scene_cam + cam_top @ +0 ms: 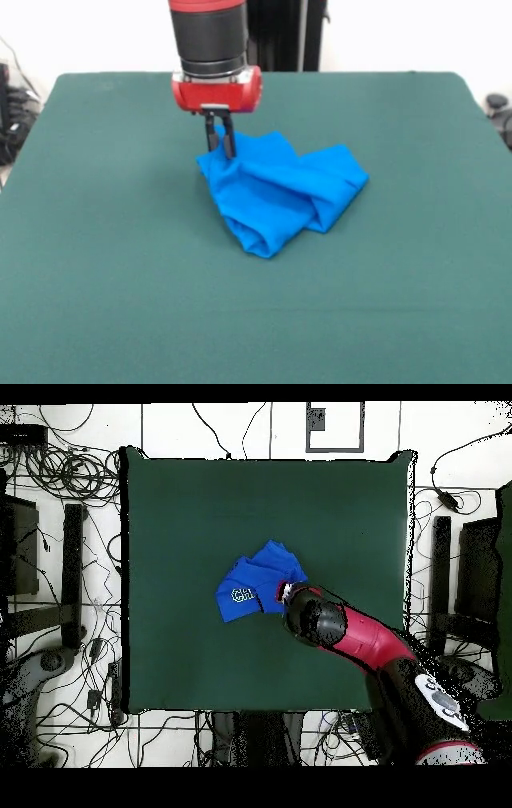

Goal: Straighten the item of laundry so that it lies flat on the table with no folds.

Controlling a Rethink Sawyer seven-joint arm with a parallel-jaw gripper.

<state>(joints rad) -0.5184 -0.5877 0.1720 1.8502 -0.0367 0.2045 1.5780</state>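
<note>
Laundry: a bright blue T-shirt (276, 192), crumpled into a compact heap with several layers folded over one another; nothing of it lies flat yet.
Place: around the middle of the dark green table (120, 304), with bare felt well clear on every side; the overhead view puts it a little toward the robot's side of centre.
Visible detail: the overhead view shows a small printed patch on one part of the cloth; the front view shows two rounded lobes, one toward the camera and one to the picture's right.
Gripper: the gripper (221, 142) points straight down at the heap's far left corner in the front view, its dark fingers close together with their tips at the fabric's edge. They look clenched on a pinch of cloth, but I cannot tell for certain that fabric is held between them.
Step in hand: judged from this, taking hold of one corner of the shirt in order to draw it out.
Doing it well: the pinch should catch a single layer at an outer hem or sleeve, not a bundle of folds; a thick bite would only drag the whole heap along.
Next move calls for: a low lift, then a slow pull away from the heap's bulk, so that the layers peel open against the felt.
Risk: thin fabric may slip out, or the heap may slide unopened.
</note>
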